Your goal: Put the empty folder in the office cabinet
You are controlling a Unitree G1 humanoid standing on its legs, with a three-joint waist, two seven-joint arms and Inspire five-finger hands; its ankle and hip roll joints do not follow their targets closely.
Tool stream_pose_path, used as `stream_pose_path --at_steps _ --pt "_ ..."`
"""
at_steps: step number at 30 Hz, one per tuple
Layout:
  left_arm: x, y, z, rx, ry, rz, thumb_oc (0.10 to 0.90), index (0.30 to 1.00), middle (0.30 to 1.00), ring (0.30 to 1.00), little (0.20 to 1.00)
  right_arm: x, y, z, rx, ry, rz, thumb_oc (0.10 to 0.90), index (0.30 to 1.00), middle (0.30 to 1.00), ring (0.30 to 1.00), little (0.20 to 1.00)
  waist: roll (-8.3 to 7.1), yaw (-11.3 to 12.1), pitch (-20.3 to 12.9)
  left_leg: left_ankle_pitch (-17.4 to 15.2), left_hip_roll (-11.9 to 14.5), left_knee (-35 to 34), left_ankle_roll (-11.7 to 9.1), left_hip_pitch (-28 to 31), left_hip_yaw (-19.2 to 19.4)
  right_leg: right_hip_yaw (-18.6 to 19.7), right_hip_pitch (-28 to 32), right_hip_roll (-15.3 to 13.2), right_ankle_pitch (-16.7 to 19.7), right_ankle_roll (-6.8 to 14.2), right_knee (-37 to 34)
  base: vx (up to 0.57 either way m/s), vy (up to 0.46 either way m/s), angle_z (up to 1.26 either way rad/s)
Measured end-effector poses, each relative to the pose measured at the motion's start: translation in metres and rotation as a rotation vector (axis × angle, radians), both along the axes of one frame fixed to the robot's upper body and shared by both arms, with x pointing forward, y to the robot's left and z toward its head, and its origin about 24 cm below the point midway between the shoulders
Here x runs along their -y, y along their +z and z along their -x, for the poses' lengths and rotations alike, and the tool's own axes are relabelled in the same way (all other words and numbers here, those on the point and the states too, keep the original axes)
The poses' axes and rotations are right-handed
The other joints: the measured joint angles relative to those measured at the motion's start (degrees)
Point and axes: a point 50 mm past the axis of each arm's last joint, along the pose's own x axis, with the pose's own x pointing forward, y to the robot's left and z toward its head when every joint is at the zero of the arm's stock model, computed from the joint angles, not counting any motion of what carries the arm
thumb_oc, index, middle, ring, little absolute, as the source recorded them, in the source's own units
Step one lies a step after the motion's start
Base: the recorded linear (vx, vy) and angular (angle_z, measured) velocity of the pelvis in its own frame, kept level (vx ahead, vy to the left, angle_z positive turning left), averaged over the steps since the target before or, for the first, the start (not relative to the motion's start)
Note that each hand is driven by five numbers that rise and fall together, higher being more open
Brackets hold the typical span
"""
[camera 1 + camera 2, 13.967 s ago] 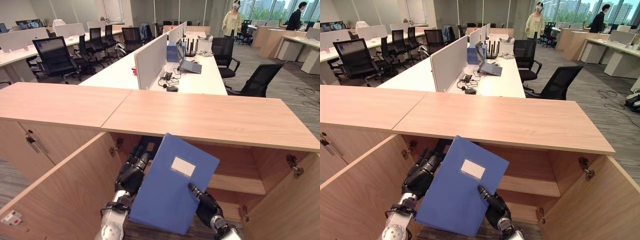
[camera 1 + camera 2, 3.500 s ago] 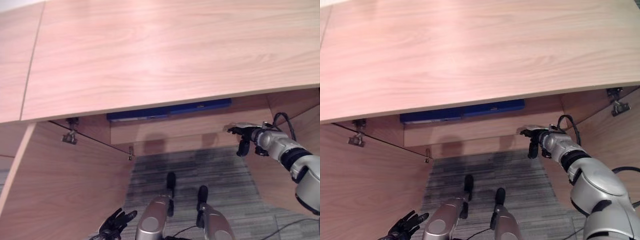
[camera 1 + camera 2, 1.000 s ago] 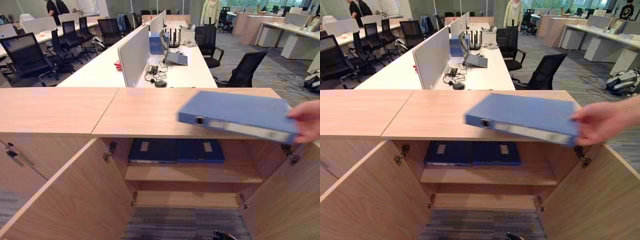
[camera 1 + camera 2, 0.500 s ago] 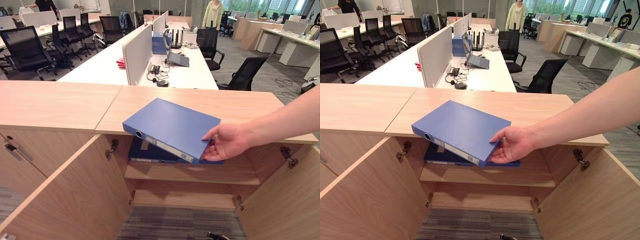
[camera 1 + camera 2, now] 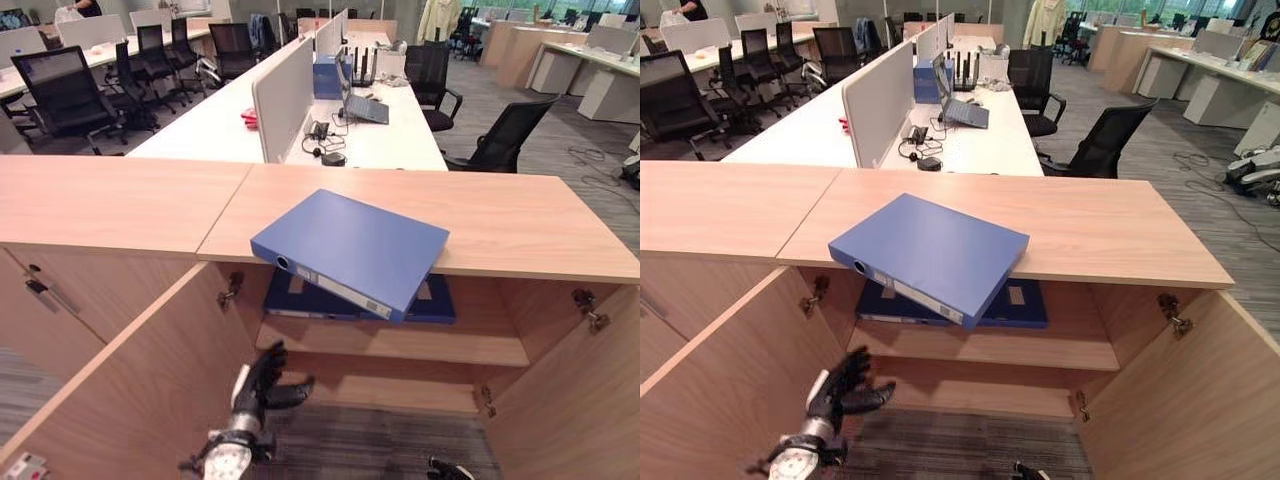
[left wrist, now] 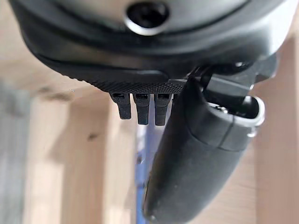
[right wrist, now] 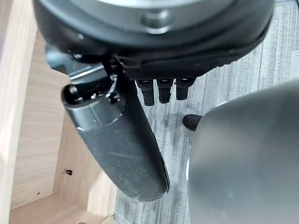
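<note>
Nearest, low in the head views, the left hand (image 5: 262, 381) is raised in front of the open cabinet with its fingers (image 5: 845, 369) spread and straight and its thumb out to the side, holding nothing; in its own wrist view the fingers (image 6: 140, 108) point straight ahead toward the wooden interior, and a strip of blue shows past the thumb. The right hand (image 7: 159, 88) appears in its own wrist view hanging above the grey carpeted floor (image 7: 243, 79) beside a wooden cabinet wall, fingers extended and relaxed, thumb straight, nothing in its grasp. To the left, the cabinet's left door (image 5: 130, 380) stands swung open toward the camera, and the right door (image 5: 570, 400) is open on the other side. Inside, on the upper shelf (image 5: 400, 342), dark blue folders (image 5: 310, 298) lie flat side by side. Above them the blue folder (image 5: 352, 250) lies on the cabinet's wooden top (image 5: 520, 225), tilted, its spine end jutting out past the front edge and hanging over the open compartment; neither hand touches it. Beyond the cabinet stretches an office: a long white desk (image 5: 215, 130) with a grey divider panel (image 5: 283, 95), a laptop (image 5: 362, 105), black office chairs (image 5: 70, 95), and more desks farther back
</note>
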Motion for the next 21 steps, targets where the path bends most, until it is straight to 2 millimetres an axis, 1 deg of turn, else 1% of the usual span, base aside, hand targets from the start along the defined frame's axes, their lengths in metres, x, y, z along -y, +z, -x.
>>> stream_pose_path --at_steps 1,2,4,7,8,9,11,15,19,21 --pt "-0.006 0.005 -0.002 0.028 0.029 -0.012 0.8 0.9 0.9 0.9 0.9 -0.001 0.0 -0.001 0.002 0.001 -0.001 0.8 0.9 0.9 0.9 0.9 -0.1 0.2 0.5 0.1 0.1 0.0 -0.1 0.0 0.0 0.0 0.0 0.1 0.0 0.0 0.0 -0.03 -0.018 -0.02" --pt "-0.017 0.013 -0.001 0.059 0.084 -0.045 0.8 0.9 0.9 0.9 0.9 0.0 0.001 0.005 0.019 -0.017 -0.014 0.8 0.9 0.9 0.9 0.9 -0.38 0.4 1.2 0.2 0.2 0.0 -0.2 0.1 -0.1 0.0 0.1 0.2 0.1 -0.1 0.0 0.0 0.0 0.0" --pt "-0.03 0.02 0.002 0.086 0.158 -0.086 0.8 0.9 0.9 0.9 0.9 0.0 0.003 0.002 0.051 -0.028 -0.02 0.8 0.9 0.9 0.9 0.9 -0.93 0.4 1.8 0.2 0.3 0.0 -0.2 0.1 -0.1 0.0 0.1 0.4 0.1 -0.1 0.0 0.0 0.0 0.0" --pt "-0.038 0.023 0.004 0.094 0.209 -0.117 0.8 0.9 0.9 0.9 0.9 0.002 0.0 0.003 0.016 -0.024 -0.008 0.8 0.9 0.9 0.9 0.9 -1.83 1.1 2.4 0.3 0.3 0.0 0.0 0.6 -0.1 0.0 0.6 0.3 0.2 -0.3 0.0 0.0 -0.01 0.0" --pt "-0.04 0.024 0.004 0.094 0.205 -0.16 0.8 0.9 0.9 0.9 0.9 0.001 0.0 0.003 0.009 -0.017 -0.007 0.8 0.9 0.9 0.9 0.9 -2.15 1.5 2.6 0.1 0.3 -0.1 -0.3 0.8 -0.1 0.0 0.7 0.3 0.2 -0.3 0.0 0.0 -0.034 0.0" --pt "-0.041 0.025 0.004 0.093 0.211 -0.191 0.8 0.9 0.9 0.9 0.9 0.0 0.0 0.003 0.009 -0.009 -0.006 0.8 0.9 0.9 0.9 0.9 -2.21 1.5 2.7 0.1 0.3 -0.1 -0.4 0.9 -0.1 0.0 0.7 0.3 0.0 -0.1 0.0 0.0 0.0 0.0" --pt "-0.048 0.028 0.006 0.097 0.254 -0.295 0.8 0.9 0.9 0.9 0.9 -0.004 0.0 0.002 0.014 0.004 -0.011 0.8 0.9 0.9 0.9 0.9 -2.94 1.6 2.9 0.0 0.3 -0.1 -0.4 1.0 -0.2 0.0 0.8 0.3 0.0 -0.1 -0.1 0.0 0.0 0.0" --pt "-0.057 0.033 0.007 0.114 0.311 -0.384 0.8 0.9 0.9 0.9 0.9 -0.004 0.0 0.002 0.014 0.011 -0.001 0.8 0.9 0.9 0.9 0.9 -3.64 1.7 2.9 0.0 0.3 -0.1 -0.4 1.0 -0.2 0.0 0.9 0.3 0.0 -0.1 -0.1 0.0 0.0 0.0" --pt "-0.062 0.041 0.003 0.134 0.294 -0.505 0.8 0.9 0.9 0.9 0.9 -0.004 -0.001 0.002 0.015 0.007 0.008 0.8 0.9 0.9 0.9 0.9 -3.95 1.7 3.1 0.0 0.3 -0.1 -0.4 1.0 -0.2 -0.1 0.9 0.3 0.0 -0.2 -0.4 0.0 0.0 0.0" --pt "-0.066 0.061 -0.013 0.207 0.17 -0.703 0.8 0.9 0.9 0.9 0.9 -0.006 -0.002 0.002 0.0 0.012 0.015 0.8 0.9 0.9 0.9 0.9 -4.35 1.7 3.7 0.1 0.4 0.0 -0.4 1.1 -0.2 0.0 1.0 0.5 0.3 -0.6 -0.3 0.0 0.0 0.0"
